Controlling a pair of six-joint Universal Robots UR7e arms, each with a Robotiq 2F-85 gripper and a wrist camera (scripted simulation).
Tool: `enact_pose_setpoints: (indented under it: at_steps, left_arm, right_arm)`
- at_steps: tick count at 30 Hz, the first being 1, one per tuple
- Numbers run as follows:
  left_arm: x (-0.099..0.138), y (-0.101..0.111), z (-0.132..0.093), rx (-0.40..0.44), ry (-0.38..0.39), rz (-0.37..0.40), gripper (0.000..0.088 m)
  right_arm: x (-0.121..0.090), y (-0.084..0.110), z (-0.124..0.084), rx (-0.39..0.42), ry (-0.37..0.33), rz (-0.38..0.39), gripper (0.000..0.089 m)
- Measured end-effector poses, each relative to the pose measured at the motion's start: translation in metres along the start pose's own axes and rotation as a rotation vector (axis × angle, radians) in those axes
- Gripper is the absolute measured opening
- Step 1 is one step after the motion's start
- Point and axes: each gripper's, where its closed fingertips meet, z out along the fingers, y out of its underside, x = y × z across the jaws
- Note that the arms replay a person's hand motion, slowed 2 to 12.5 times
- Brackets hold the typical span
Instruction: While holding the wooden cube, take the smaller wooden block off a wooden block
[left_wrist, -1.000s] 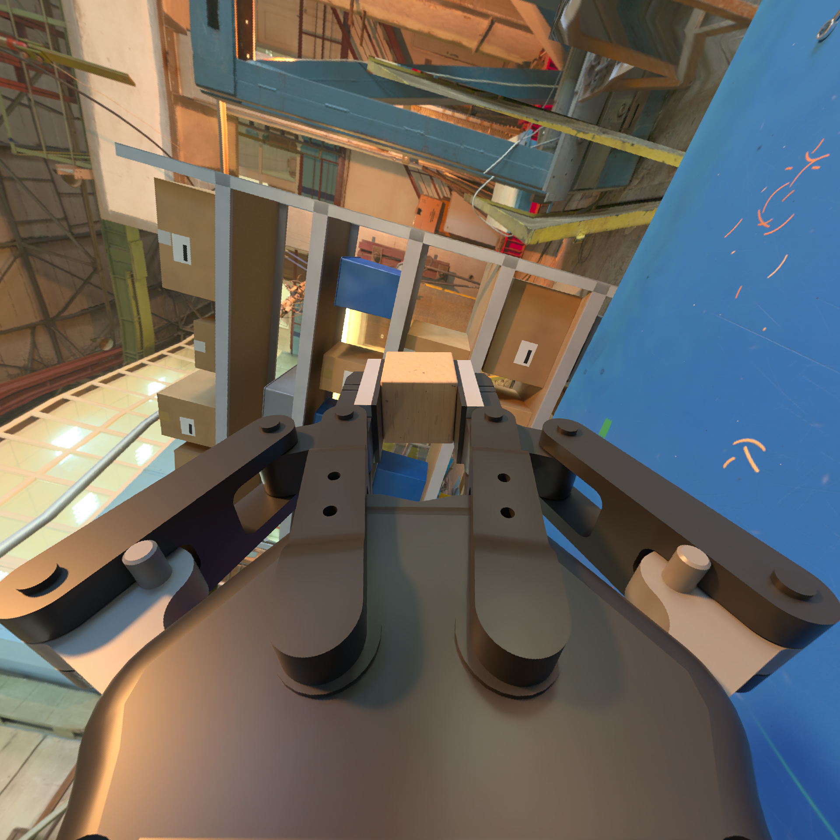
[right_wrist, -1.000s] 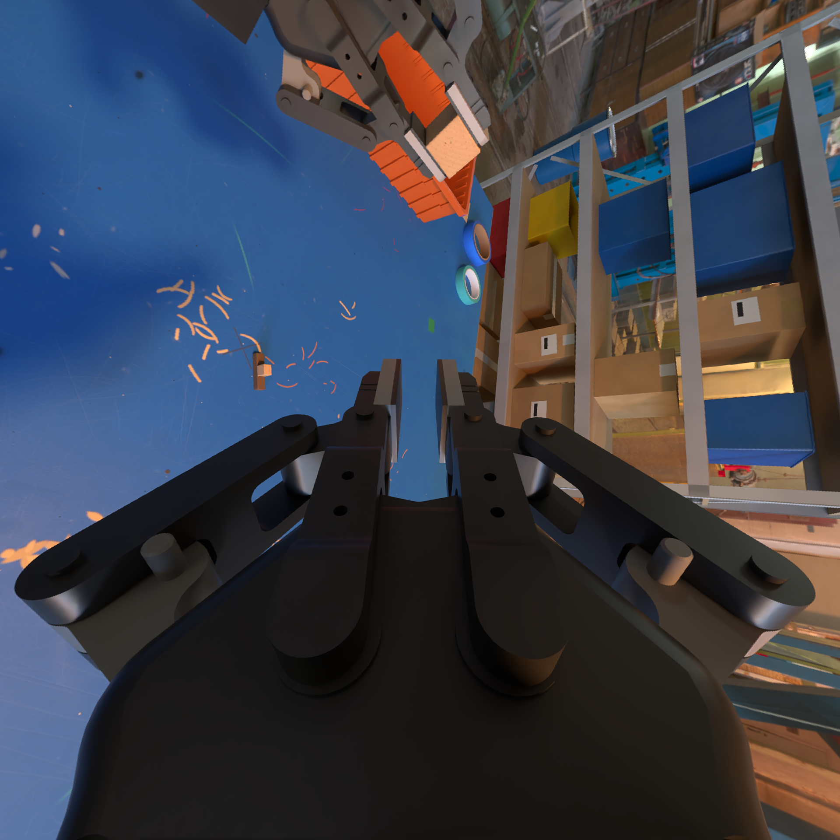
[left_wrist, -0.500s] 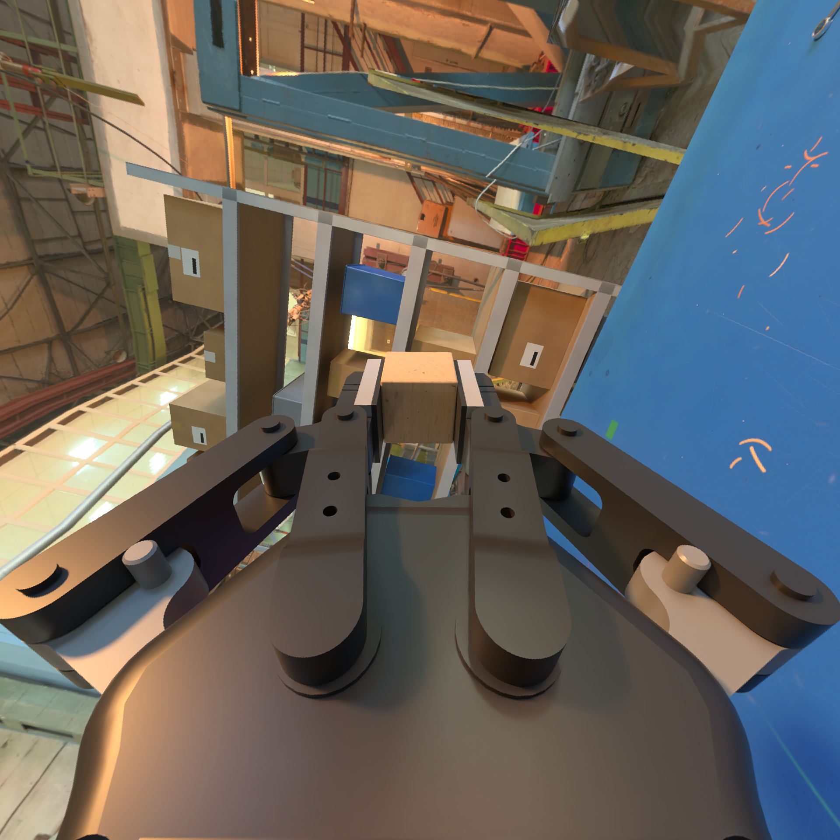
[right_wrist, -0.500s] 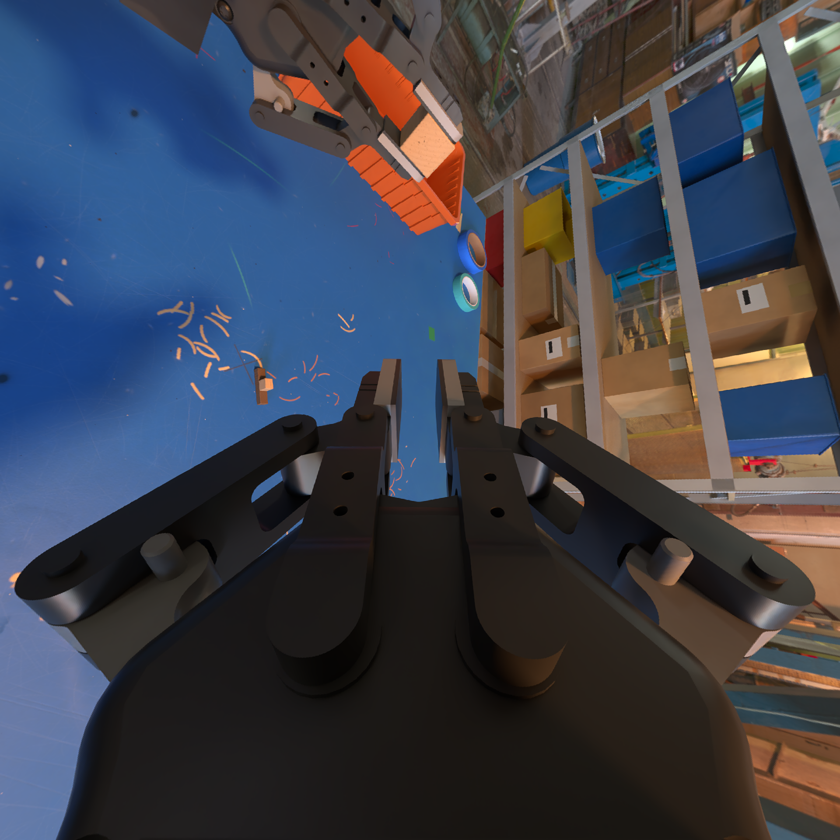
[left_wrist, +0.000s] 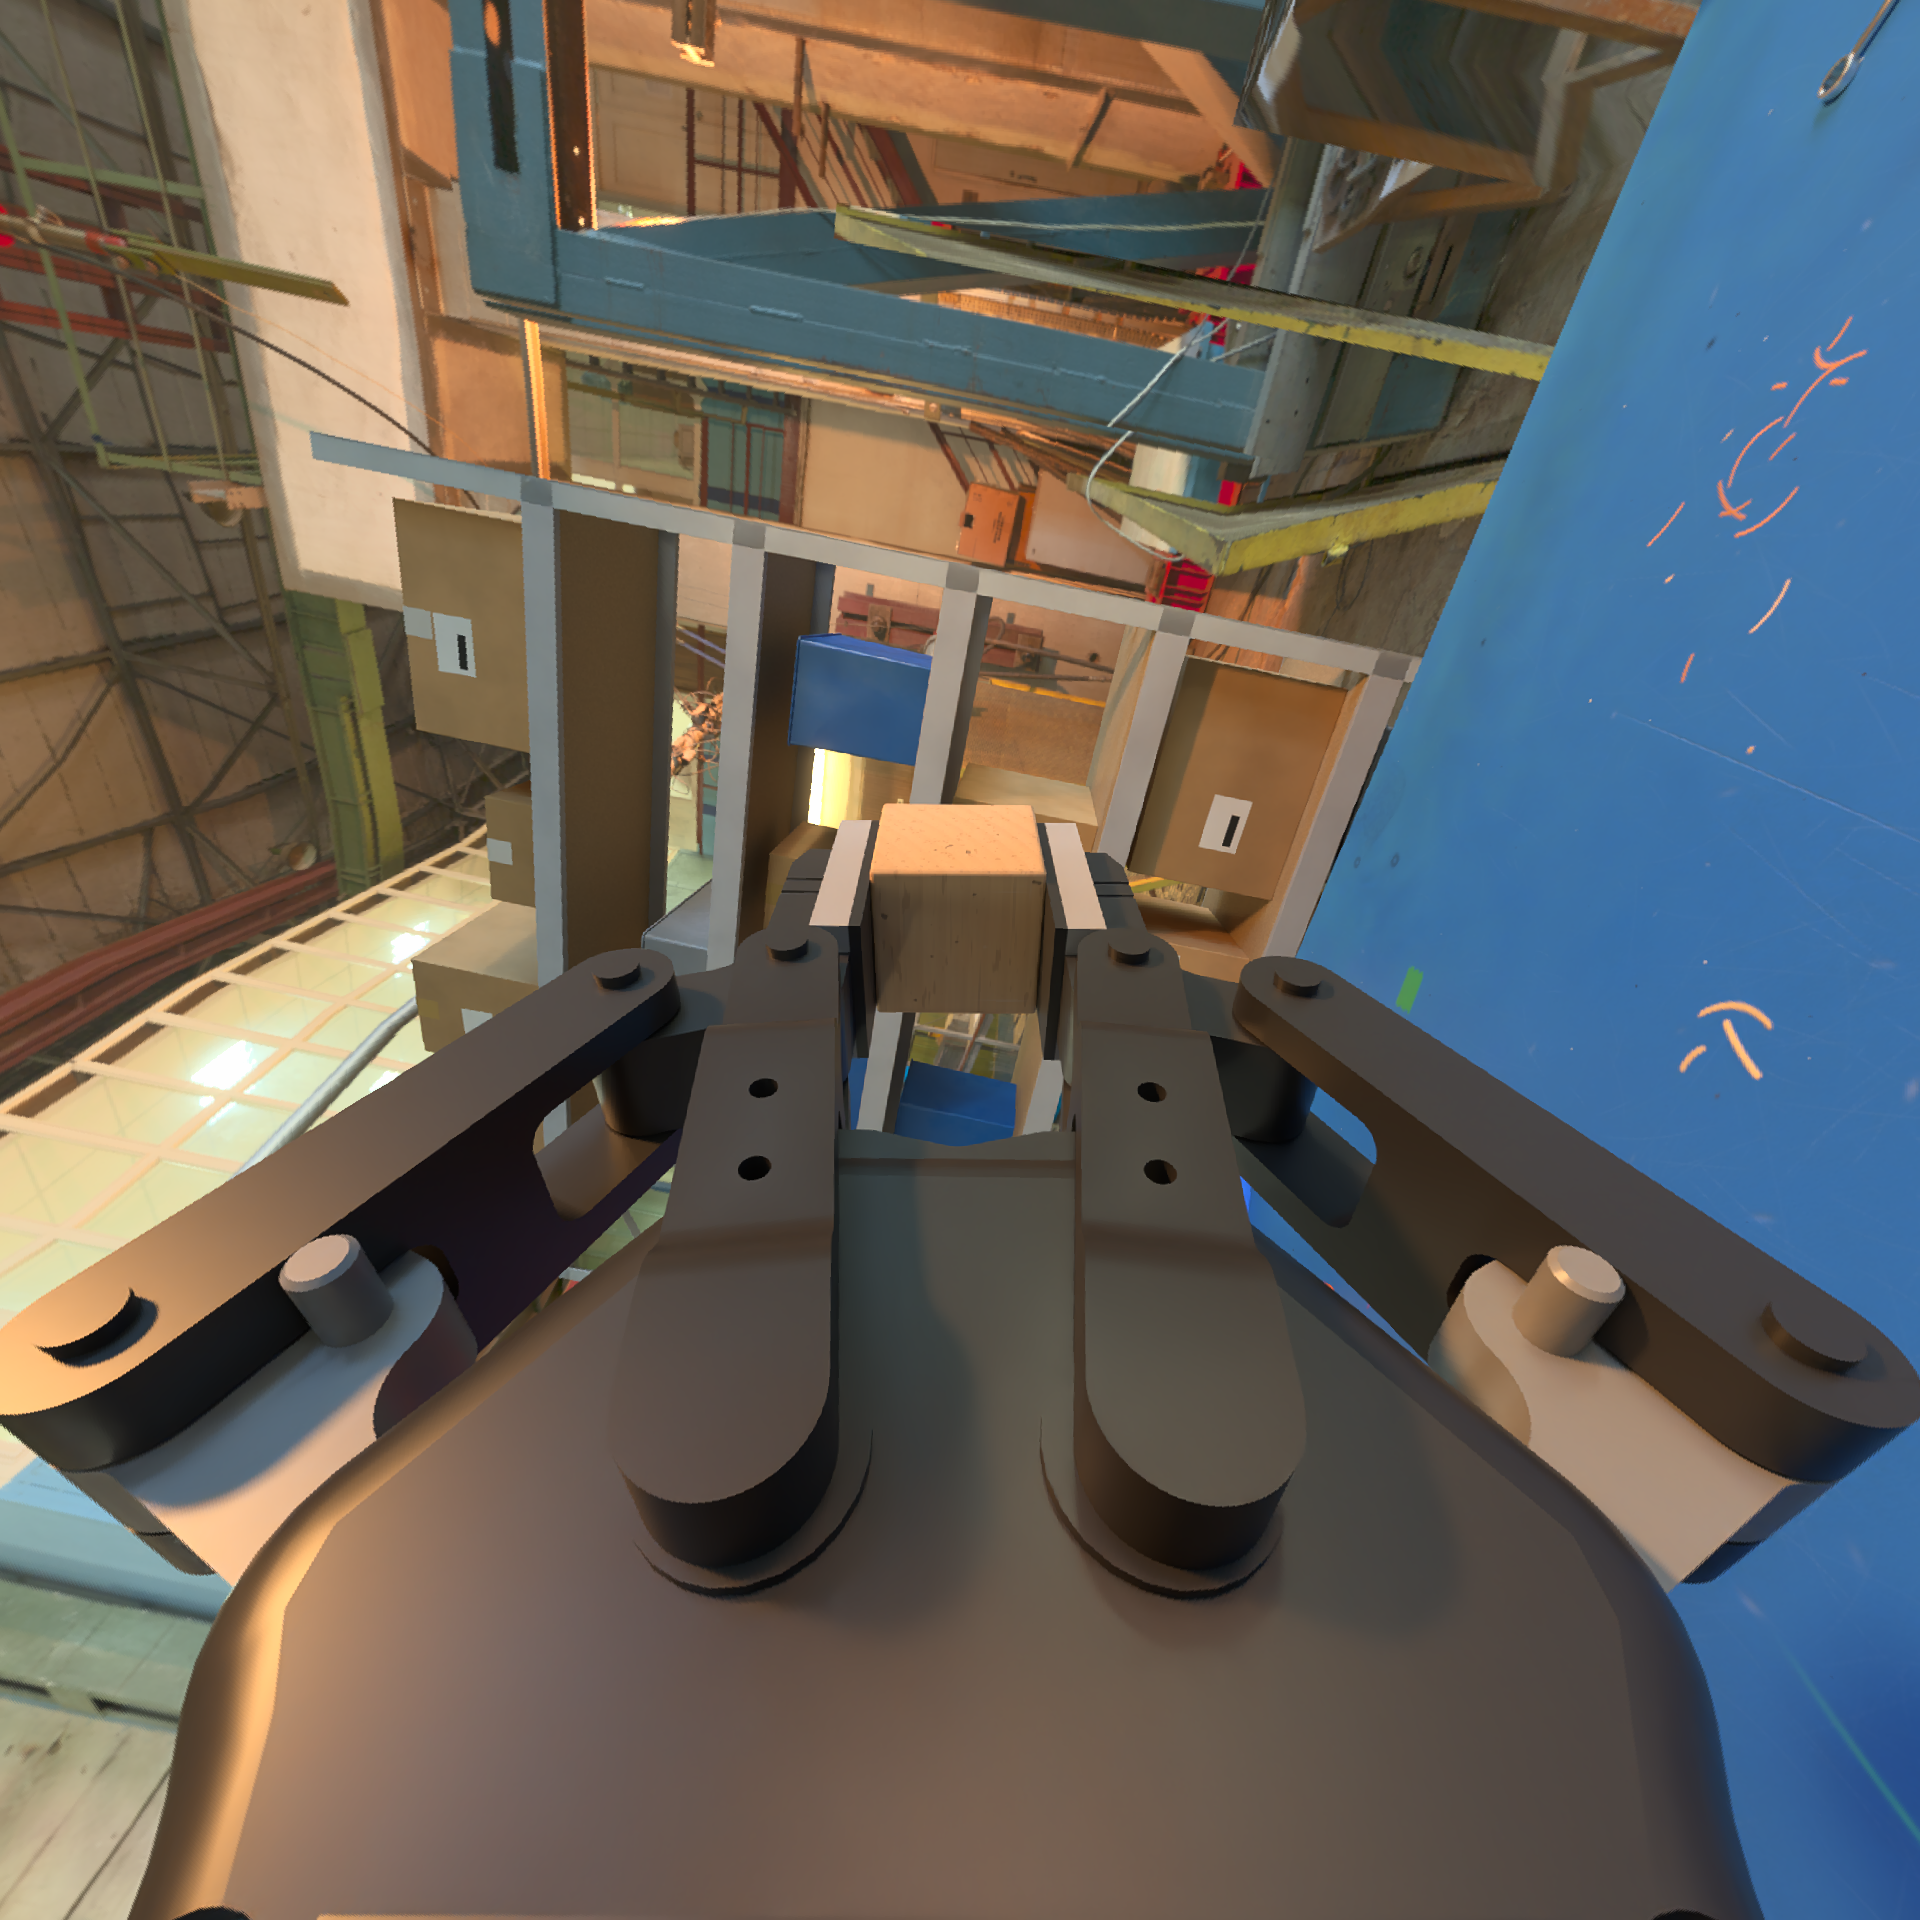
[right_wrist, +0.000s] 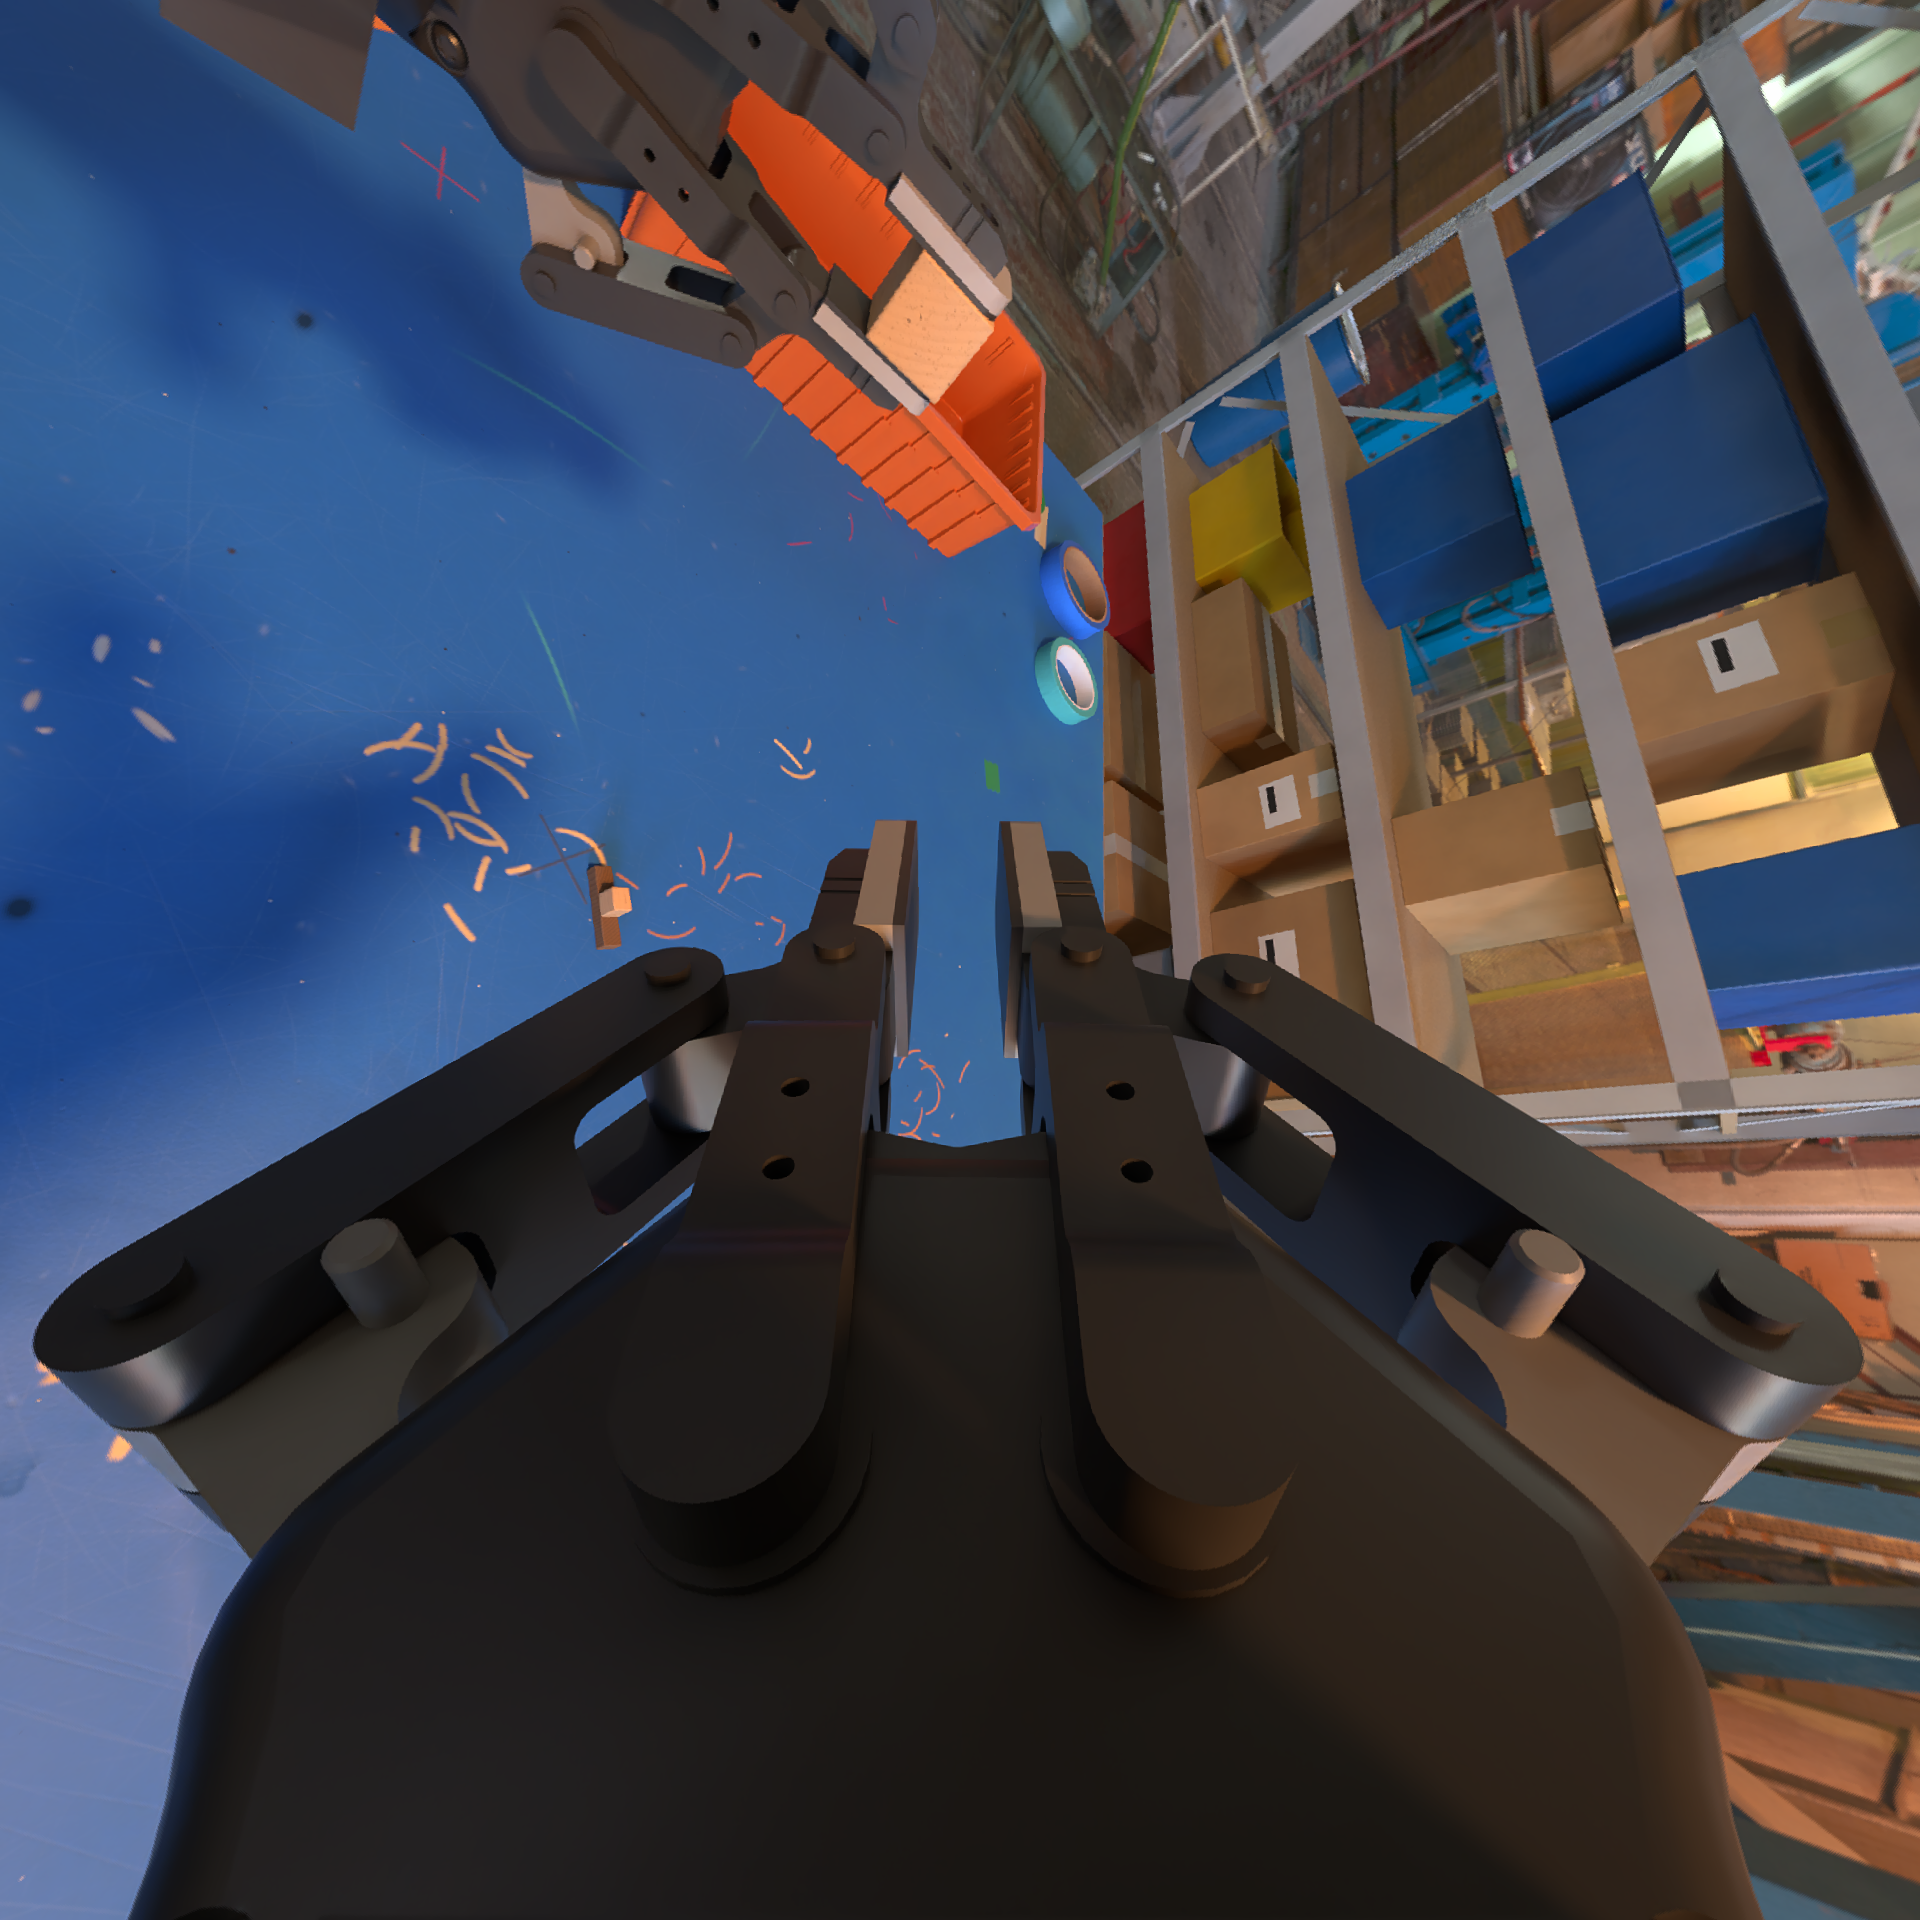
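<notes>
My left gripper (left_wrist: 956, 868) is shut on the wooden cube (left_wrist: 956, 904) and holds it in the air, off the blue table (left_wrist: 1662, 831). It also shows in the right wrist view (right_wrist: 914, 312) at the top, with the cube (right_wrist: 930, 327) between its pads. My right gripper (right_wrist: 958, 862) is open and empty, with a narrow gap between its fingers, above the table. A small wooden block (right_wrist: 620, 901) sits on a darker wooden block (right_wrist: 601, 906) far off on the table, left of my right fingers.
An orange bin (right_wrist: 914, 436) lies behind the left gripper. Two tape rolls, blue (right_wrist: 1075, 587) and teal (right_wrist: 1067, 681), lie near the table edge. Metal shelving (right_wrist: 1507, 727) with cardboard and coloured boxes stands beyond the edge. Orange scratches mark the table.
The right wrist view has shifted: the stacked blocks appear a little lower in it and the left gripper farther left. The left gripper still holds the cube; its background has drifted slightly.
</notes>
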Motion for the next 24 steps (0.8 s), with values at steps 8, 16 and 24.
enact_pose_setpoints:
  at_steps: [8,16,24]
  left_arm:
    - [0.001,-0.004,-0.001,0.013,0.003,0.021,0.0250]
    - [0.003,-0.009,-0.002,0.028,0.007,0.042,0.0250]
    - [0.005,-0.014,-0.003,0.044,0.008,0.061,0.0250]
  right_arm:
    - [0.000,0.006,0.001,0.013,-0.001,0.027,0.0137]
    - [0.000,0.012,0.002,0.036,-0.006,0.058,0.0137]
    - [-0.002,0.018,0.003,0.053,-0.016,0.086,0.0137]
